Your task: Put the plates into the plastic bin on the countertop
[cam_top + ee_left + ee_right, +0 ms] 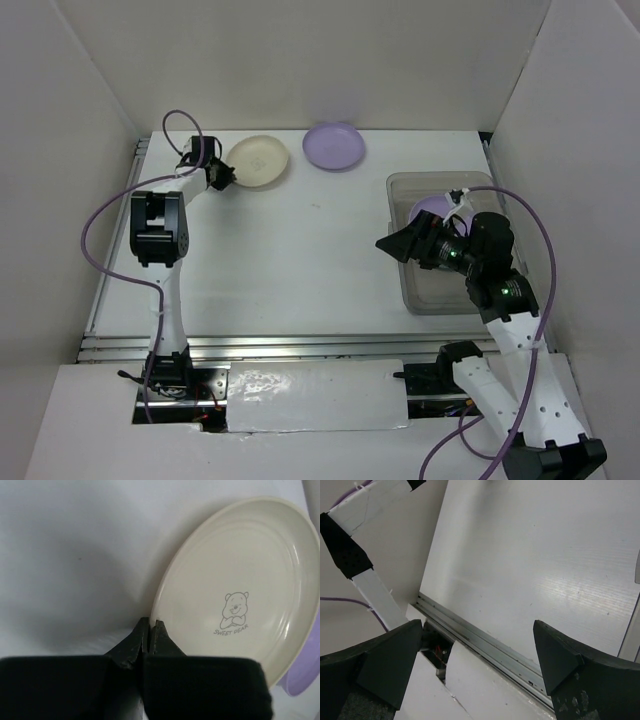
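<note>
My left gripper (pixel 222 176) is pinching the round cream plate's (pixel 262 160) rim, well left of the translucent grey plastic bin (pixel 420 178), and the right gripper (pixel 400 243) is spread wide and holding nothing at the bin's left wall.

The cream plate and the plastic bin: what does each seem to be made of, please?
The cream plate looks like glossy melamine or glazed ceramic: soft highlights, printed bear. The plastic bin is translucent grey plastic; the white countertop shows through.
</note>
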Tool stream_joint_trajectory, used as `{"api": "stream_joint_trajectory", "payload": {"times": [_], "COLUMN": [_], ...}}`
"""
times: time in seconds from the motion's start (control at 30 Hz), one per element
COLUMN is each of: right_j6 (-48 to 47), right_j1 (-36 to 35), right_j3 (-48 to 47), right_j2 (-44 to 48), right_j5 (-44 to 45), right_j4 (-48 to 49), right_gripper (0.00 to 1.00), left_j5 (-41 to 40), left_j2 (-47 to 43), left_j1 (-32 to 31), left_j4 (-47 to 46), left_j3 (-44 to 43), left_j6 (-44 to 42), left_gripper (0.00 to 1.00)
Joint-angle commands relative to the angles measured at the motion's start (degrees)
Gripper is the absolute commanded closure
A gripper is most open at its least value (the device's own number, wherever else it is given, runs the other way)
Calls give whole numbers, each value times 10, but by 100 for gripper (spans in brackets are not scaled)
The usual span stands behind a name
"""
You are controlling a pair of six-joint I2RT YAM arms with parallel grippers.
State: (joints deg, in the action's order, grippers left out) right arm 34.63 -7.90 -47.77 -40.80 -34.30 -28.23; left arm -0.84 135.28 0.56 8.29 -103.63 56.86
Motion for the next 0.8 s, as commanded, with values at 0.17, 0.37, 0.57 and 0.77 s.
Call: {"api": "stream_joint_trajectory", "payload": {"times": [0.17, 0.37, 0.57, 0.77], "right_j6": [10, 70, 138, 156], "right_j1": [3, 4, 6, 7], "right_j3": [-36, -85, -172, -257], "right_j2": [48, 90, 159, 192], "right_j5": [1, 124, 295, 369], "right_j4": [-21, -94, -191, -260], "right_gripper": [0, 0, 0, 0], "left_j5": [-152, -104, -75, -31], "left_j2": [-279, -315, -207, -101], "left_j1": [-19, -184, -340, -438], "left_j4": [25, 78, 139, 123], "left_j3": [247, 154, -25, -159], "left_j6": [71, -53, -68, -77], "left_gripper": [100, 100, 100, 100]}}
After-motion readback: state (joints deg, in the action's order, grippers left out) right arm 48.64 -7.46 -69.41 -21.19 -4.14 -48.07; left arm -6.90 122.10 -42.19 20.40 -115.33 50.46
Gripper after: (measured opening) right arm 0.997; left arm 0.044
